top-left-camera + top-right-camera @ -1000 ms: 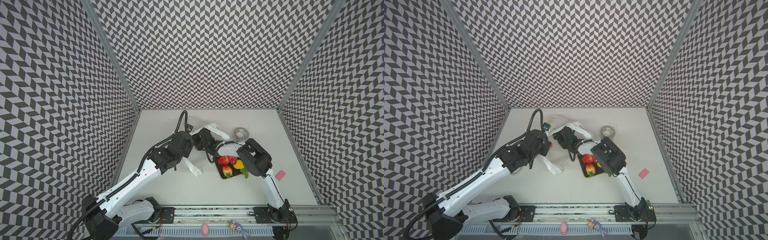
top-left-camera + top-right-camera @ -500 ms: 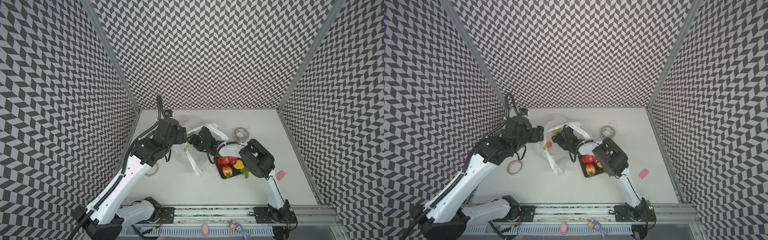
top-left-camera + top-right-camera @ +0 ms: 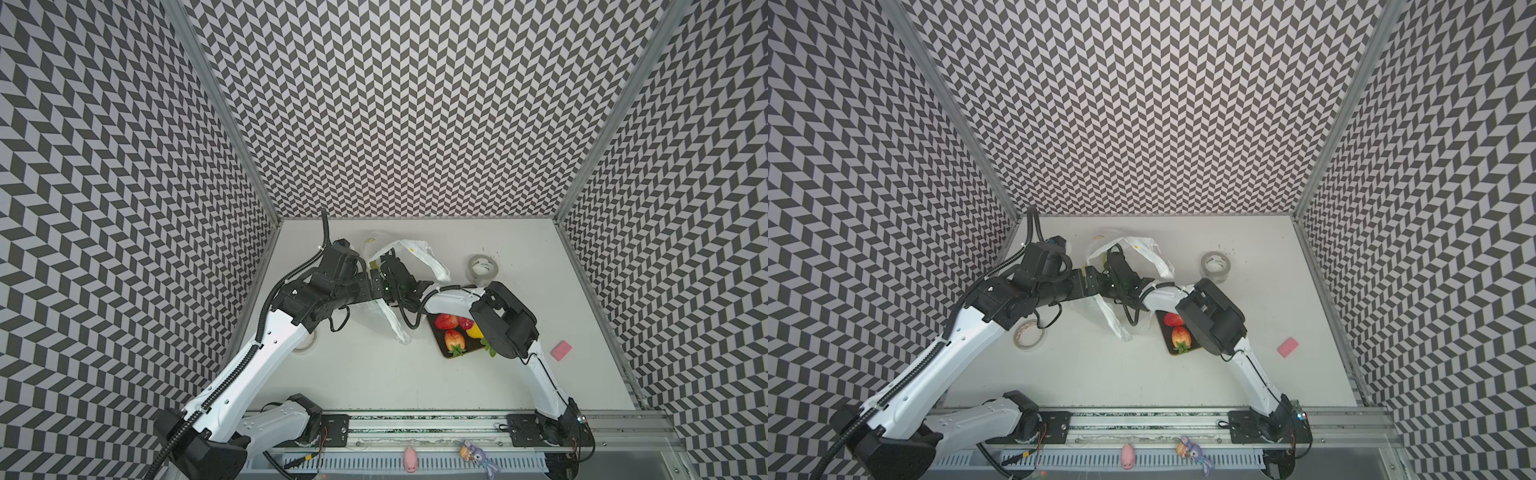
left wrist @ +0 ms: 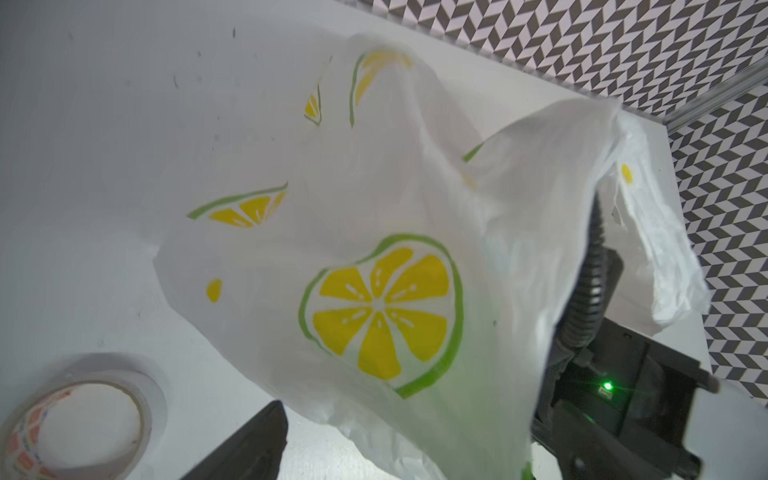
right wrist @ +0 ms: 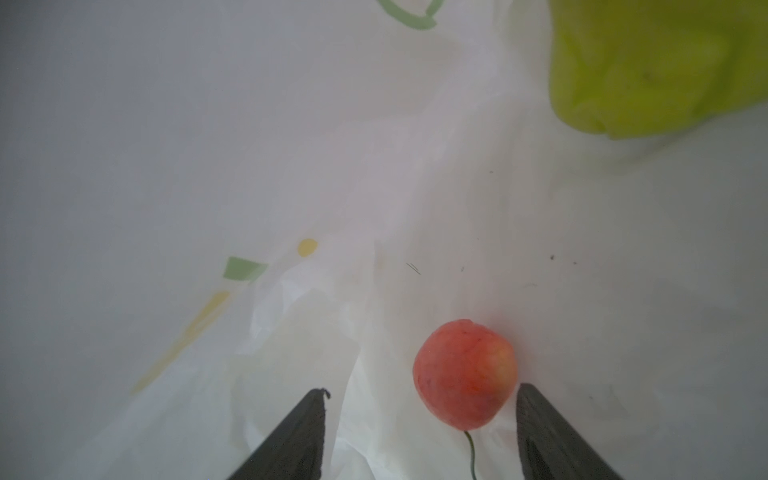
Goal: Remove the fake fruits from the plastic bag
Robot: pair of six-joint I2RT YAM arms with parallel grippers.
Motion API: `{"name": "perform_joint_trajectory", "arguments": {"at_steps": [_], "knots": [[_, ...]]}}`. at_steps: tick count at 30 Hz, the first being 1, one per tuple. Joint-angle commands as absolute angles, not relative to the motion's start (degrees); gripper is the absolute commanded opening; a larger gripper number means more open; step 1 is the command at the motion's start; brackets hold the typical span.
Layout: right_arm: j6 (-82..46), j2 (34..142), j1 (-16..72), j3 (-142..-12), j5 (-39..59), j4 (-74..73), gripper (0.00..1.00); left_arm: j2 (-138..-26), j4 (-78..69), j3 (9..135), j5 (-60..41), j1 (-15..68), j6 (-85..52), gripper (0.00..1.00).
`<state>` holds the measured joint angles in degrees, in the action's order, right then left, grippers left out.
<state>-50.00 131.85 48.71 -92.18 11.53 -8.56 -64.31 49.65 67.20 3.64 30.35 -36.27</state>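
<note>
Inside the plastic bag (image 4: 374,208) on the worktop (image 3: 374,374), a pink-red fake fruit (image 5: 465,374) is bracketed by the parted right gripper (image 5: 422,390), so closing is judged next; the left gripper (image 3: 374,284) is spread wide.

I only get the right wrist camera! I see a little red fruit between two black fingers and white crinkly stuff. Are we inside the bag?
Observer: Looks so. In both top views the plastic bag drapes over the right gripper.
Operator: Is any fruit out already?
Observer: Yes, strawberries and a lemon lie on a dark tray beside the bag.
Operator: Where's the other arm?
Observer: The left gripper hangs right beside the bag, next to your arm.
</note>
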Motion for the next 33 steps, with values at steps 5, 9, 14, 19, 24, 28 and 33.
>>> {"name": "perform_joint_trajectory", "arguments": {"at_steps": [5,9,14,19,24,28,33], "knots": [[-47.33,138.03,50.22,-98.31,10.55,-4.25,0.69,-64.14,43.77,61.74,0.57,29.43,-40.05,0.86],[-47.41,140.17,50.80,-100.44,9.70,-2.24,0.63,-64.62,42.71,59.44,-0.44,29.35,-39.90,0.62],[-47.81,139.89,50.89,-99.96,8.54,-1.99,0.44,-63.67,46.04,57.16,2.12,29.32,-39.73,0.18],[-48.65,137.10,50.29,-97.79,7.61,-3.65,0.30,-61.79,52.33,56.62,7.73,29.36,-41.31,0.00],[-50.24,132.62,49.23,-94.78,7.32,-6.05,0.26,-59.75,57.40,55.32,12.72,29.38,-43.97,0.00],[-51.51,128.65,48.96,-90.75,7.91,-8.18,0.26,-58.97,57.35,53.92,13.65,29.34,-44.37,0.00],[-52.99,123.95,48.61,-85.42,9.56,-10.42,0.26,-58.93,54.54,52.09,12.70,29.37,-43.69,0.00]]}}
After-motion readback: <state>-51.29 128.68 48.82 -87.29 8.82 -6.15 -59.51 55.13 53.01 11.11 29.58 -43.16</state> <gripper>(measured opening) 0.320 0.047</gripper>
